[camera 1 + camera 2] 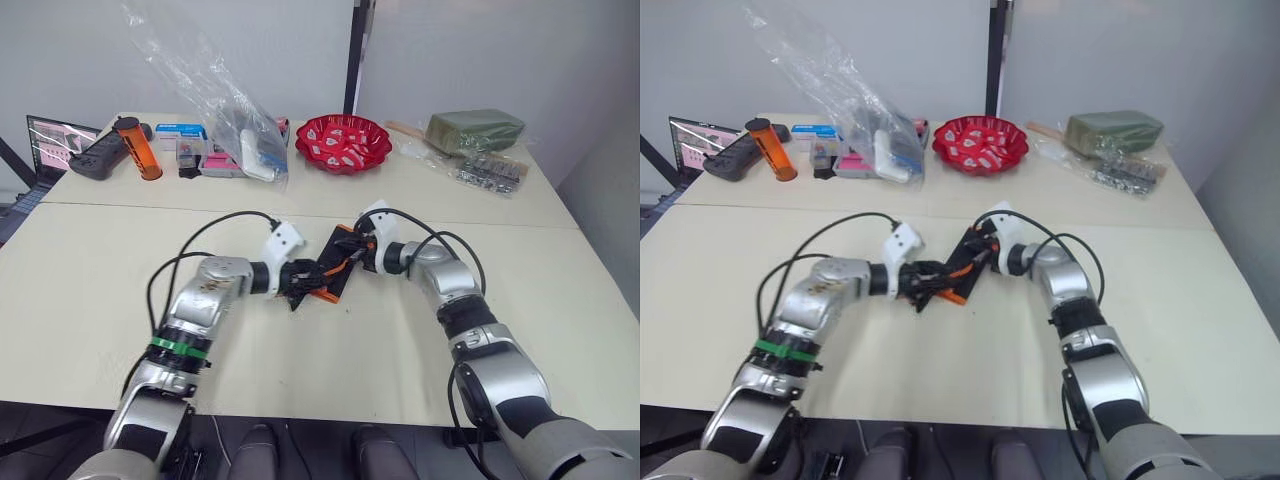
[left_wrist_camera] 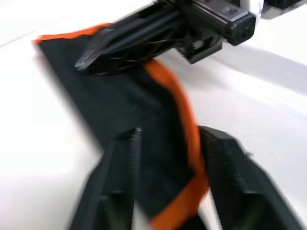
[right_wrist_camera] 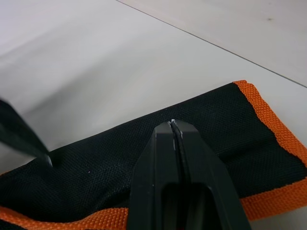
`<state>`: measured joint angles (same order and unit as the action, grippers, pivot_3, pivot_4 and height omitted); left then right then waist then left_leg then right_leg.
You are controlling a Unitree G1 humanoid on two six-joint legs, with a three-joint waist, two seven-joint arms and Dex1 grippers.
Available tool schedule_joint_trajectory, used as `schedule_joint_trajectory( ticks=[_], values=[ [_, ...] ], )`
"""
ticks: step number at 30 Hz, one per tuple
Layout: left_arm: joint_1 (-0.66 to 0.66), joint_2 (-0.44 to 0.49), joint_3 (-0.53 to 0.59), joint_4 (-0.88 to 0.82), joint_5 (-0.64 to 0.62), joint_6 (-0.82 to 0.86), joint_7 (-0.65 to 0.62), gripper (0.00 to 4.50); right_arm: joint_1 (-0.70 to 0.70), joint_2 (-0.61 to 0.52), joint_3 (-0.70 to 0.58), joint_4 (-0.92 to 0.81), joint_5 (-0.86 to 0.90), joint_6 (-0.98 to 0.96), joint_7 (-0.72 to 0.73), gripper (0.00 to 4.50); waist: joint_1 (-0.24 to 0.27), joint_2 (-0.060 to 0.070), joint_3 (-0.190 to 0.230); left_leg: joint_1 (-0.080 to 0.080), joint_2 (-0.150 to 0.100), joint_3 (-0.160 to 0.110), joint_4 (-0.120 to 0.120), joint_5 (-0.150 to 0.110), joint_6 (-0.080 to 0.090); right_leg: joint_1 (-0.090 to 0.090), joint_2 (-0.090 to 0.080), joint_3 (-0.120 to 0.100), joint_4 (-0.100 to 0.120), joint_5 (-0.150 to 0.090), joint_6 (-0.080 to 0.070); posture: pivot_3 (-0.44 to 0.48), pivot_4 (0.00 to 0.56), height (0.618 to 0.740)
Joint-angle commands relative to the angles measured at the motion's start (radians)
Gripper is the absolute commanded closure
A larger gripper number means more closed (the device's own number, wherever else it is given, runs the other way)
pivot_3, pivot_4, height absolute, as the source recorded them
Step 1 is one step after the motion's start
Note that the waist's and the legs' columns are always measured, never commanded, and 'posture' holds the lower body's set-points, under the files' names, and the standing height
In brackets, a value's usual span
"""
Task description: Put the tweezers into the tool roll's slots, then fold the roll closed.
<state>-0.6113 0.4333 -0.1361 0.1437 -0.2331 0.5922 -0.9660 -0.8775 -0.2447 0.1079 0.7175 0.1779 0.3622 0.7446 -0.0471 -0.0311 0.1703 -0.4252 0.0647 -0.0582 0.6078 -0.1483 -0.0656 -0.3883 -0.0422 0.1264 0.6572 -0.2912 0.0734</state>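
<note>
Near the tabletop's middle, the left gripper sat apart around the tool roll's orange edge; the right gripper pressed down, fingers together. The flap could spring open if either slipped.

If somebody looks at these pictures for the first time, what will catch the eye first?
The two arms meeting mid-table over the tool roll, black with orange binding. The left gripper has its jaws open around one orange-edged end of the roll, while the right gripper, jaws shut, is over the black fabric. Behind them, a red bowl stands at the table's far side.
</note>
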Motion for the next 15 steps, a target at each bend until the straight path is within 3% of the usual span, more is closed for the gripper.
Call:
schedule_joint_trajectory(
  ticks=[1, 2, 3, 5, 8, 15],
  values=[
    [0.005, 0.034, 0.054, -0.075, -0.054, -0.005, -0.026, 0.90, 0.027, -0.018, 0.013, 0.048, -0.039, 0.031, 0.006, 4.50, 0.003, 0.000, 0.000, 0.000, 0.000, 0.000, 0.000, 0.000, 0.000, 0.000, 0.000, 0.000, 0.000, 0.000, 0.000, 0.000, 0.150, 0.729],
    [0.010, 0.042, 0.070, -0.080, -0.067, -0.013, -0.029, 0.59, 0.032, -0.019, 0.015, 0.042, -0.038, 0.031, 0.011, 4.50, 0.003, 0.000, 0.000, 0.000, 0.000, 0.000, 0.000, 0.000, 0.000, 0.000, 0.000, 0.000, 0.000, 0.000, 0.000, 0.000, 0.150, 0.729],
    [0.012, 0.042, 0.080, -0.080, -0.077, -0.028, -0.032, 0.59, 0.038, -0.019, 0.017, 0.033, -0.036, 0.031, 0.018, 4.50, 0.003, 0.000, 0.000, 0.000, 0.000, 0.000, 0.000, 0.000, 0.000, 0.000, 0.000, 0.000, -0.001, 0.000, 0.000, 0.000, 0.150, 0.729],
    [0.007, 0.021, 0.088, -0.066, -0.071, -0.109, -0.017, 0.97, 0.057, -0.020, 0.019, 0.001, -0.029, 0.030, 0.035, 4.50, 0.004, 0.000, 0.000, 0.000, 0.000, 0.000, 0.000, 0.000, 0.000, 0.000, 0.000, 0.000, -0.001, 0.000, 0.000, 0.000, 0.150, 0.729],
    [-0.024, -0.026, 0.095, -0.019, -0.068, -0.136, 0.019, 1.89, 0.085, -0.024, 0.019, -0.045, -0.021, 0.038, 0.049, 4.50, 0.007, 0.000, 0.000, 0.000, 0.000, 0.000, 0.000, 0.000, 0.000, 0.000, 0.000, 0.000, -0.001, 0.000, 0.000, 0.000, 0.150, 0.729],
    [-0.091, -0.121, -0.007, 0.176, 0.029, -0.301, 0.019, 4.27, 0.122, -0.042, 0.006, -0.125, -0.013, 0.045, 0.055, 4.50, 0.005, 0.000, 0.000, -0.001, 0.000, 0.000, -0.001, 0.000, 0.000, 0.000, 0.000, 0.000, -0.002, 0.000, 0.000, 0.000, 0.150, 0.729]
  ],
)
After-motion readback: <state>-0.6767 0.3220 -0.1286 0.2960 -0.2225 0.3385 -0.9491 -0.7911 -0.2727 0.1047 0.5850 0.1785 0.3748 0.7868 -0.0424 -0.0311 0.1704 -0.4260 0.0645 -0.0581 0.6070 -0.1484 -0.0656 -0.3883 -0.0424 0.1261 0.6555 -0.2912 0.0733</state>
